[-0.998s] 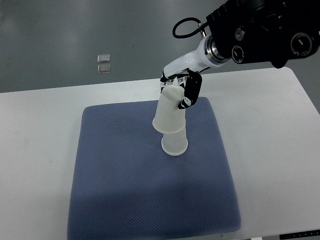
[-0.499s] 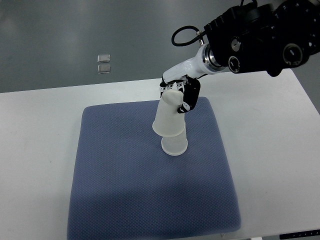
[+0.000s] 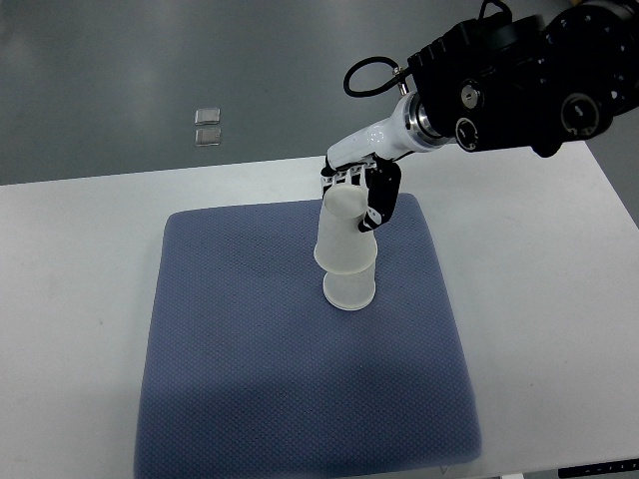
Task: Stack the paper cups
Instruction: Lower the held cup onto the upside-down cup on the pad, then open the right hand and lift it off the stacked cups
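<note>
Two cups nested — right hand [image 3: 361, 195] grips the upper cup [image 3: 342, 232] over the lower cup [image 3: 348, 289].

Mat [image 3: 250, 379] bare; only cup stack [image 3: 345, 254] obstructs.

A single top view looks steeply down from the robot's own side, facing the far edge of the white desk [image 3: 80, 259]. It stands fairly high, taking in the whole blue mat [image 3: 250, 379] and grey floor [image 3: 150, 60] beyond.
</note>
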Motion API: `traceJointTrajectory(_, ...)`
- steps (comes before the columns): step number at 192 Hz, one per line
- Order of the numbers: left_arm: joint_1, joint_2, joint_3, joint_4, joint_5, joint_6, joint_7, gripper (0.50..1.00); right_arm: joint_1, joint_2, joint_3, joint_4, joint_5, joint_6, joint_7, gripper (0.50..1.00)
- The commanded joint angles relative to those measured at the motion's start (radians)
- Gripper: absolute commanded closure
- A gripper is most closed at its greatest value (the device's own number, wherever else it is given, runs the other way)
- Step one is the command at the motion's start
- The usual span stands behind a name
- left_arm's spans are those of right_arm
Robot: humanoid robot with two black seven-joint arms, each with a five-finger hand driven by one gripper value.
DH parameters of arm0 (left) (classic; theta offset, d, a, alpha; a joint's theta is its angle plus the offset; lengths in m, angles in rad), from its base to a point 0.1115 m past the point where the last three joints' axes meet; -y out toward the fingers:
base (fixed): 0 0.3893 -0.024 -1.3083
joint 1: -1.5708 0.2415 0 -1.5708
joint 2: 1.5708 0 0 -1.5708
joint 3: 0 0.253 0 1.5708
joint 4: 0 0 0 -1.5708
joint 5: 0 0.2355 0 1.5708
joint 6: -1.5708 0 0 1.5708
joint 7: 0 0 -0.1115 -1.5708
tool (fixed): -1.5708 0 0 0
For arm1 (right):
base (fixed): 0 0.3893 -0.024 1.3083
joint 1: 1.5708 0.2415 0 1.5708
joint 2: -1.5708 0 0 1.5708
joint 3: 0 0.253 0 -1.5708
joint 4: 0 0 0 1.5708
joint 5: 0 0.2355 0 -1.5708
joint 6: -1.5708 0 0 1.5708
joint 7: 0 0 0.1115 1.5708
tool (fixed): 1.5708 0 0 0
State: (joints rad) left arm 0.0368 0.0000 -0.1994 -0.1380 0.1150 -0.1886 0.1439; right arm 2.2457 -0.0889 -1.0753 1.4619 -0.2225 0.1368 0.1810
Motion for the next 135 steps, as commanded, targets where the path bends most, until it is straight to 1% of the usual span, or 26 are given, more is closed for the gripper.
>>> traceJointTrajectory(1, 0.0, 0.0, 0.0, 0.0, 0.0, 0.0, 0.0, 0.5, 0.003, -0.002, 0.0, 0.0, 0.0, 0.004, 0.0, 0.748)
traceJointTrajectory(22, 0.0, 0.0, 0.001, 0.0, 0.0, 0.0, 0.0, 0.5, 0.008, -0.003, 0.0, 0.0, 0.0, 0.01, 0.0, 0.744)
traceJointTrajectory(44, 0.0, 0.0, 0.0, 0.0, 0.0, 0.0, 0.0, 0.5, 0.011, -0.003, 0.0, 0.0, 0.0, 0.012, 0.0, 0.72)
traceJointTrajectory(135, 0.0, 0.0, 0.001, 0.0, 0.0, 0.001, 0.0, 0.5, 0.002, -0.003, 0.002, 0.0, 0.002, -0.002, 0.0, 0.718)
